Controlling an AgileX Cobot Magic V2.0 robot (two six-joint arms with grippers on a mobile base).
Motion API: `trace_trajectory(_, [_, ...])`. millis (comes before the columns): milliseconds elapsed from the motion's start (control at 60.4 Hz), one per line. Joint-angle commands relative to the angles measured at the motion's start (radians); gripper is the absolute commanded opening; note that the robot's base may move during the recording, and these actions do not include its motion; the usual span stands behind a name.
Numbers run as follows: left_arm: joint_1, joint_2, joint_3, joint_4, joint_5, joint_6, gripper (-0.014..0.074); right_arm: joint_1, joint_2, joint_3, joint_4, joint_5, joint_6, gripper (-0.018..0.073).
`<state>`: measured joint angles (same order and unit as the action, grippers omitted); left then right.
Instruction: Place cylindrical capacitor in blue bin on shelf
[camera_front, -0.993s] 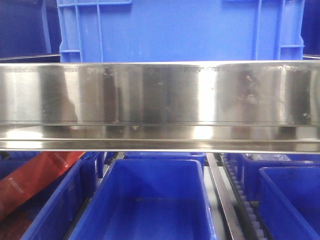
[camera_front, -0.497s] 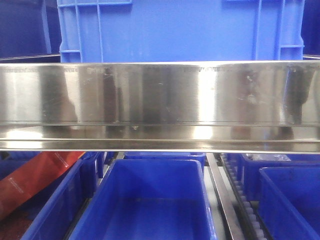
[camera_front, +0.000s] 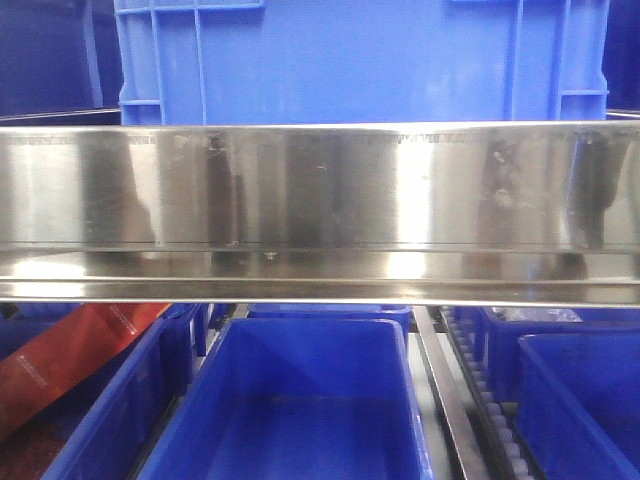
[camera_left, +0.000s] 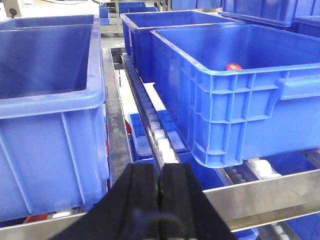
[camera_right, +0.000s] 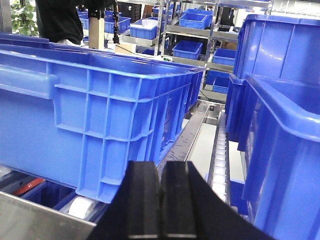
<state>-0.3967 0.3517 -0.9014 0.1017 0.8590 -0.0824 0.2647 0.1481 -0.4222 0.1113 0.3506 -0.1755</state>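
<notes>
front: shelf (camera_front: 320, 200) beam fills view, blue bin (camera_front: 300, 400) below | left wrist: left gripper (camera_left: 160, 187) pressed together, nothing held | right wrist: right gripper (camera_right: 161, 192) likewise | capacitor unseen; step seems pickup pending, needs locating it

Shelf (camera_front: 320, 200) mirror-glossy steel; blue bin (camera_front: 300, 400) smooth plastic.

My front view is showing neither of my arms — the shelf (camera_front: 320, 200) beam is blocking its whole middle band and hiding the base of the upper blue bin (camera_front: 360, 60), which the top edge is cropping. A red packet (camera_front: 70, 350) is running off the left edge. In my left wrist view, a bin's wall is hiding most of a small red object (camera_left: 233, 66) — I cannot tell what it is.
</notes>
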Motion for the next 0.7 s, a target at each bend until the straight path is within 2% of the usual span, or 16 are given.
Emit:
trace_trajectory(0, [0.004, -0.004, 0.004, 0.002, -0.017, -0.008, -0.0111, -0.004, -0.002, 0.003, -0.007, -0.029, -0.007, -0.0162])
trace_trajectory(99, [0.049, -0.018, 0.028, 0.002, -0.034, -0.008, -0.0111, -0.004, -0.002, 0.003, -0.007, -0.029, -0.007, -0.0162])
trace_trajectory(149, [0.095, -0.041, 0.057, -0.024, -0.073, -0.008, -0.0111, -0.004, -0.002, 0.003, -0.007, -0.029, -0.007, -0.0162])
trace_trajectory(315, [0.241, -0.158, 0.232, -0.058, -0.289, 0.002, -0.0111, -0.004, -0.002, 0.003, -0.007, -0.029, -0.007, -0.0162])
trace_trajectory(447, [0.329, -0.263, 0.402, -0.091, -0.393, 0.002, -0.0111, -0.004, -0.002, 0.003, -0.007, -0.029, -0.007, -0.0162])
trace_trajectory(563, [0.369, -0.331, 0.541, -0.102, -0.439, 0.002, -0.0111, -0.004, -0.002, 0.003, -0.007, -0.029, -0.007, -0.0162])
trace_trajectory(679, [0.374, -0.352, 0.680, -0.096, -0.508, 0.002, -0.0111, -0.004, -0.002, 0.003, -0.007, -0.029, -0.007, -0.0162])
